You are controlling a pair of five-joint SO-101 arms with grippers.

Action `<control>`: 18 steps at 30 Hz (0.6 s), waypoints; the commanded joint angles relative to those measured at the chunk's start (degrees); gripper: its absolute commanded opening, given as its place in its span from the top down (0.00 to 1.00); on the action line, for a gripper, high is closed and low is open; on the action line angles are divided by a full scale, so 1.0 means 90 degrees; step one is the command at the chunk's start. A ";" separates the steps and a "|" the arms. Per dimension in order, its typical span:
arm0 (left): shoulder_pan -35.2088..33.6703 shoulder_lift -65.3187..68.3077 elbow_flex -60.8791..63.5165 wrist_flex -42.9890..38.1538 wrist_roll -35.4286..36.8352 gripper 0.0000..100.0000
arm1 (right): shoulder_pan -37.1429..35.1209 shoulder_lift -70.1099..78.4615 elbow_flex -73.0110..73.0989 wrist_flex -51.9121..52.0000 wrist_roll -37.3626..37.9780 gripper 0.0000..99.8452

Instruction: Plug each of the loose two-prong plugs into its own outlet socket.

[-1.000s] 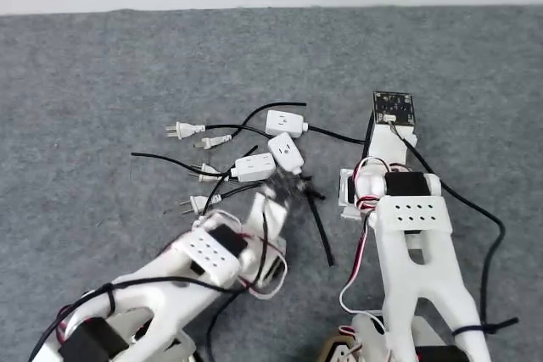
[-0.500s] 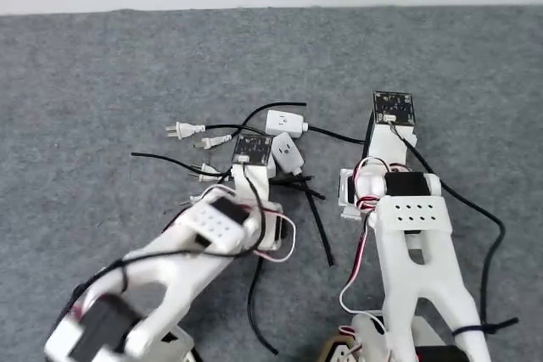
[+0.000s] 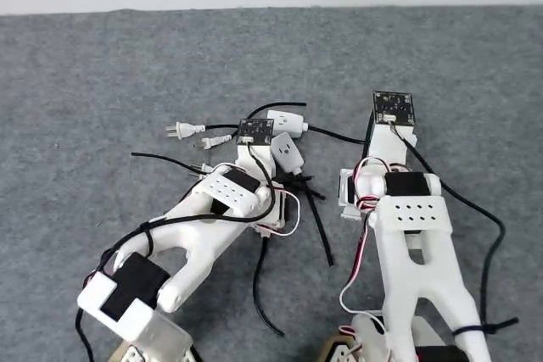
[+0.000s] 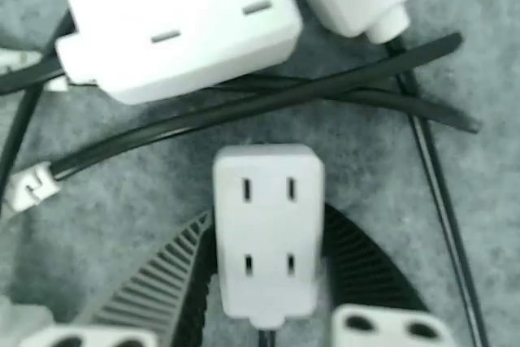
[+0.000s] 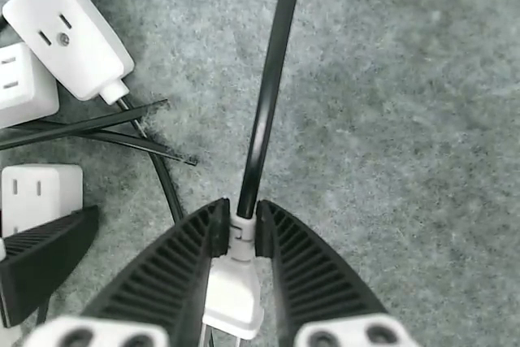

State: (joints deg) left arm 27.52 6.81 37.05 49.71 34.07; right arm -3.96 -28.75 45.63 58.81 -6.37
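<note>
Gripping a white two-prong plug (image 5: 231, 298) by its neck, the right pincer (image 5: 240, 215) is shown with its ribbed black jaws closed tight on the plug's sides, over the grey felt tabletop (image 5: 390, 119). The plug's black cord (image 5: 272, 79) runs straight away from it across the felt. Close beside it, the left pincer (image 4: 268, 219) is opening around a white twin socket block (image 4: 268, 241), one jaw beside each long side and the block's slotted face turned up toward the wrist camera. Just beyond that block lies a larger socket block (image 4: 183, 26), with thin dark leads crossing the felt between the two. A three-hole socket (image 5: 69, 34) rests next to them, its lead trailing off one end. From above, the left arm slants in toward the cluster of sockets at the middle of the tabletop, and the right arm stands alongside. A loose plug (image 3: 180, 130) and a second loose plug (image 3: 214, 140) lie near each other out on the left arm's side of the cluster, unplugged.
</note>
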 commanded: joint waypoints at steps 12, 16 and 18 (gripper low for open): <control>-0.0049 -0.2256 0.0591 0.1114 -0.0879 0.81 | 0.0015 -0.0249 -0.0049 -0.0073 0.0068 0.99; -0.0068 -0.3165 0.0601 0.1709 -0.1709 0.99 | 0.0015 -0.0249 -0.0059 -0.0103 0.0068 0.99; -0.0371 -0.3497 0.0640 0.1885 -0.2129 0.97 | -0.0073 -0.0259 -0.0098 -0.0103 0.0078 0.99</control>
State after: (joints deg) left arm 27.25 -18.95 42.86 63.87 20.09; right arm -3.96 -28.75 45.63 58.81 -6.37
